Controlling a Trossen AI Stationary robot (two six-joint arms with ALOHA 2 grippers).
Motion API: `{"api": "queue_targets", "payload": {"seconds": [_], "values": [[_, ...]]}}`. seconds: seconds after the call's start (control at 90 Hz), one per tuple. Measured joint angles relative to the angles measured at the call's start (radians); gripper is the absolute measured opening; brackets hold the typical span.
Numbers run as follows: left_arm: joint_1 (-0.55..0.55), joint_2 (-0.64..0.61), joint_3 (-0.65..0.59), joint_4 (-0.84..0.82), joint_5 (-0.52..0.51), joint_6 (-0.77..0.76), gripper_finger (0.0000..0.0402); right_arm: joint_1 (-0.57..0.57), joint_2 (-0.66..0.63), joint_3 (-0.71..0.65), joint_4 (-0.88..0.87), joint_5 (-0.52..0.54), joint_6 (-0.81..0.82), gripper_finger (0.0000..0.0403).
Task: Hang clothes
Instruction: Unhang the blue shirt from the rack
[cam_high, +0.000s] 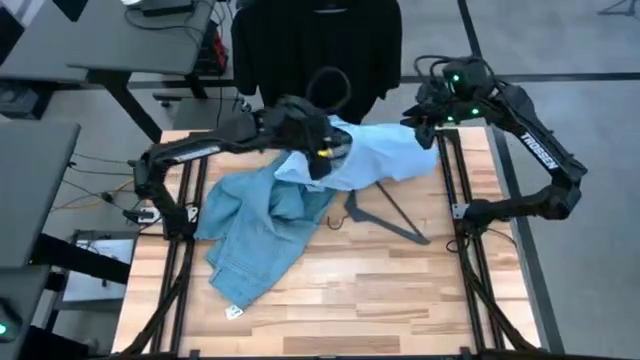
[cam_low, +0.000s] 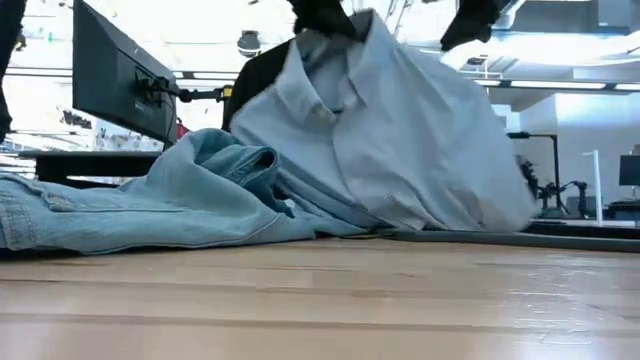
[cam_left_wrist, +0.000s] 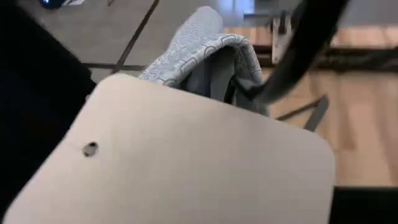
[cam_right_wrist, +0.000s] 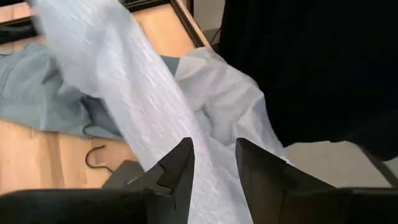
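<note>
Lifting: only the left arm holds the pale button shirt (cam_high: 385, 155) up over the far part of the table (cam_high: 330, 310), judging by how it tents in the low view.
Risk: the shirt could slip free and drop onto the jeans (cam_high: 255, 220), since only the left gripper has a grip on it.
Second risk: the hanger (cam_high: 385, 215) lies flat on the wood, partly under the shirt's hem; a trailing hem might drag it or snag its hook.
Third risk: the black t-shirt (cam_high: 315, 45) already hangs just behind the table, so a swing backward could brush it.
Left gripper (cam_high: 322, 150): at the collar end of the shirt, near the table's far middle; whether its jaws are closed cannot be told, as a pale flat surface fills the left wrist view.
Right gripper (cam_right_wrist: 214, 165): at the far right corner, jaws open and holding nothing, with the shirt beyond the fingers (cam_right_wrist: 180, 165).
Shirt relative to jaws: hanging from the left gripper only, sagging down to the table.
Jeans: crumpled on the left half of the table, touching the shirt, well apart from both grippers.
</note>
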Motion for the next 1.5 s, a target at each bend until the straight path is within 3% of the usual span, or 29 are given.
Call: {"api": "queue_targets", "payload": {"seconds": [0.167, 0.322, 0.533, 0.7, 1.089, 1.289, 1.4, 1.5], "values": [[-0.002, -0.064, 0.000, -0.154, 0.017, -0.113, 0.0027, -0.002, 0.020, -0.054, 0.029, -0.086, 0.013, 0.0118], [-0.001, -0.072, 0.000, -0.304, 0.012, -0.125, 0.0027, 0.000, 0.016, -0.058, 0.024, -0.103, 0.021, 0.0159], [0.036, -0.070, -0.001, -0.312, -0.004, -0.076, 0.0027, 0.044, 0.024, -0.074, 0.022, -0.109, 0.072, 0.0224], [0.059, -0.080, -0.002, -0.304, -0.028, -0.027, 0.0027, 0.114, 0.051, -0.175, 0.033, -0.109, 0.072, 0.0233], [0.066, -0.081, -0.002, -0.311, 0.047, 0.097, 0.0027, 0.132, 0.081, -0.359, 0.334, -0.072, 0.204, 0.0208], [0.062, -0.081, -0.002, -0.309, 0.070, 0.107, 0.0027, 0.155, 0.155, -0.390, 0.335, -0.068, 0.160, 0.0201], [0.056, -0.081, -0.002, -0.309, 0.066, 0.111, 0.0027, 0.156, 0.187, -0.390, 0.333, -0.030, 0.175, 0.0142], [0.059, -0.088, -0.001, -0.317, 0.063, 0.118, 0.0027, 0.155, 0.181, -0.392, 0.332, -0.024, 0.032, 0.0058]]}}
